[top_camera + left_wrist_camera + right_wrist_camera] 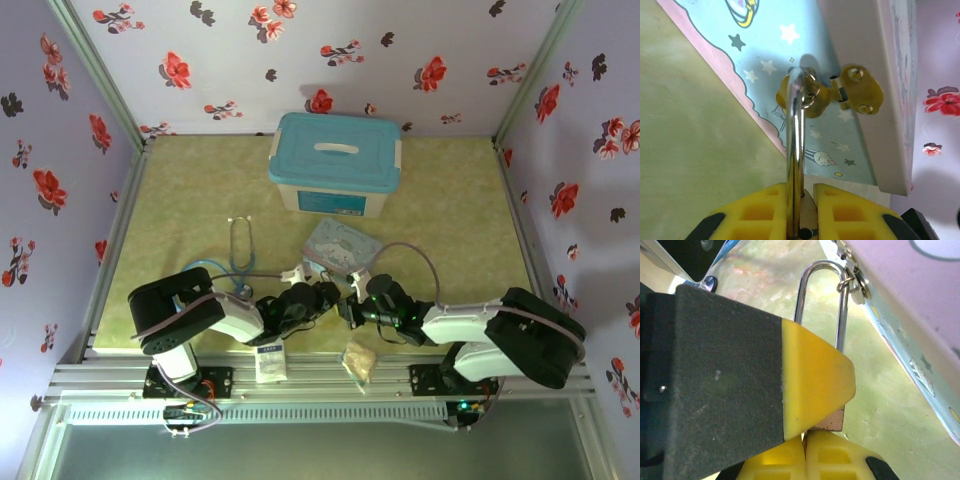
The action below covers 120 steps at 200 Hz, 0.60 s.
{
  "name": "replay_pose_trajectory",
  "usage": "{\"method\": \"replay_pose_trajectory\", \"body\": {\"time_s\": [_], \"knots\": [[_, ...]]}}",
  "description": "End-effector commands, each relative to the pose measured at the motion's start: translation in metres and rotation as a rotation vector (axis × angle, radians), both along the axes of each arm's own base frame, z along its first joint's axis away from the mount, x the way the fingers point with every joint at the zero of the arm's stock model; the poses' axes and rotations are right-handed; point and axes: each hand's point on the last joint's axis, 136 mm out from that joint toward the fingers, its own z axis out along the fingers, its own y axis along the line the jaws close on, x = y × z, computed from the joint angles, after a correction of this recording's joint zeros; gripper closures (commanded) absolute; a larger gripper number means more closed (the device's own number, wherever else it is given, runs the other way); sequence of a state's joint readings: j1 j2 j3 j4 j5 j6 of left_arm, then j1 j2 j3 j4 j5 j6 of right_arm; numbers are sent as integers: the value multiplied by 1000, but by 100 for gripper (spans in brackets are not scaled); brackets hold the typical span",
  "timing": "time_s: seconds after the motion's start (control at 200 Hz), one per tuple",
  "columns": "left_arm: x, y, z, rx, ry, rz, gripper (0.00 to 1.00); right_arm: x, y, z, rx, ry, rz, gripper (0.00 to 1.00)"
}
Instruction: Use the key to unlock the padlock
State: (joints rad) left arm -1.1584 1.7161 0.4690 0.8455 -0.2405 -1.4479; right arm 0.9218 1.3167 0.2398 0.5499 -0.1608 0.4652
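Brass and steel, small and hard: I judge the padlock [795, 150] to be light and rigid, with nothing in it to crush. It is polished enough, though, to slip or twist in a loose pinch. Its shackle [841, 315] runs through the ring of the gold hasp [860, 90] on the tin [765, 45], so the lock is tethered at the tin's edge.

My left gripper [802, 194] has it. The yellow fingers press in on the body from both sides, and the shackle rises out between them. From the right wrist, one of those fingers [810, 375] covers nearly the whole body and leaves a sliver of brass at the bottom. My right gripper [805, 447] sits just under that sliver, its tips pressed together. I cannot see the key. If it is pinched there, the pads hide it.

The flat faces of the body look like the place to hold, as my left does. The shackle is round and slick and would swivel in the ring. The key should be thin, stiff and almost weightless, so it is apt to pivot. I would grip its head flat between the pads, blade out. The tin looks light, so my left must brace against any push.
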Motion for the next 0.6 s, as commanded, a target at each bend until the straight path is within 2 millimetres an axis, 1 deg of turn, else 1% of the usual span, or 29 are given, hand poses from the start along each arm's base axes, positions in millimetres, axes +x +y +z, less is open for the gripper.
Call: {"method": "replay_pose_trajectory", "body": {"time_s": [0.0,0.15,0.25,0.3,0.355,0.39,0.425,0.45,0.595], "knots": [[3,9,-8,91,-20,-7,87,3,4,9,75,14,-21,97],[3,14,-10,120,-26,-1,85,5,1,9,93,33,-38,97],[3,19,-12,143,-31,4,83,9,0,16,158,46,-57,96],[4,21,-12,149,-33,4,84,11,-1,16,163,52,-63,92],[4,25,-12,162,-38,7,88,12,-3,14,144,59,-66,89],[5,27,-12,168,-40,12,91,12,-5,13,135,60,-70,84],[5,29,-11,172,-41,15,91,13,-7,12,127,64,-76,78],[6,32,-11,178,-42,20,91,13,-9,12,125,65,-80,75],[8,40,-12,226,-49,20,94,17,-21,20,157,52,-134,69]]}}
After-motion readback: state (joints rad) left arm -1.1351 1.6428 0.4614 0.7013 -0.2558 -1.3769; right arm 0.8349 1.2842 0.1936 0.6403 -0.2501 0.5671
